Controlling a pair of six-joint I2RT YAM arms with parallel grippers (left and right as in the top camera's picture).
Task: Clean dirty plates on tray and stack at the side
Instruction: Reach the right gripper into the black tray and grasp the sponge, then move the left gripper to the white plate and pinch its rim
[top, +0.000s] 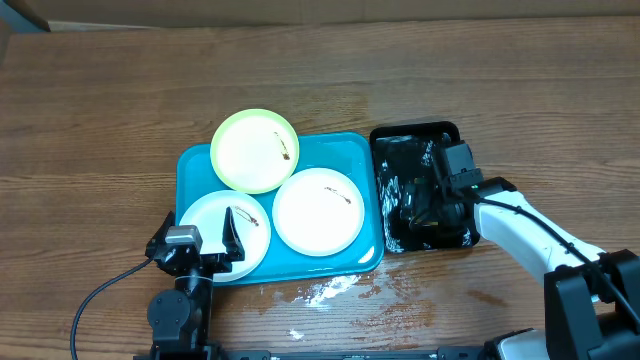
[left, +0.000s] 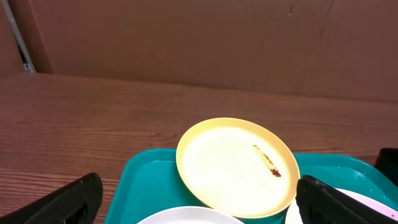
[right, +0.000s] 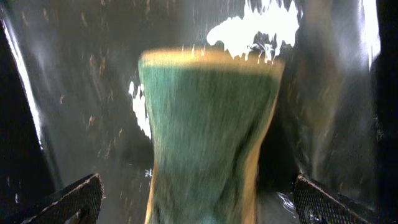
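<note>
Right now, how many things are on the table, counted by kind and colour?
White plates: 2
Yellow-green plate: 1
Blue tray: 1
Black tray: 1
Sponge: 1
Total: 6

Bare wooden worktop (top: 100, 100) left of and behind the turquoise rectangular plastic tray (top: 350, 150): open. Right blocked: glossy black tray (top: 415, 130) just beside the rim, right gripper (top: 432, 200) inside. Pale yellow-green round plate (top: 255, 150) overhangs the far rim. Left gripper (top: 197, 228) covers the front-left corner.
</note>
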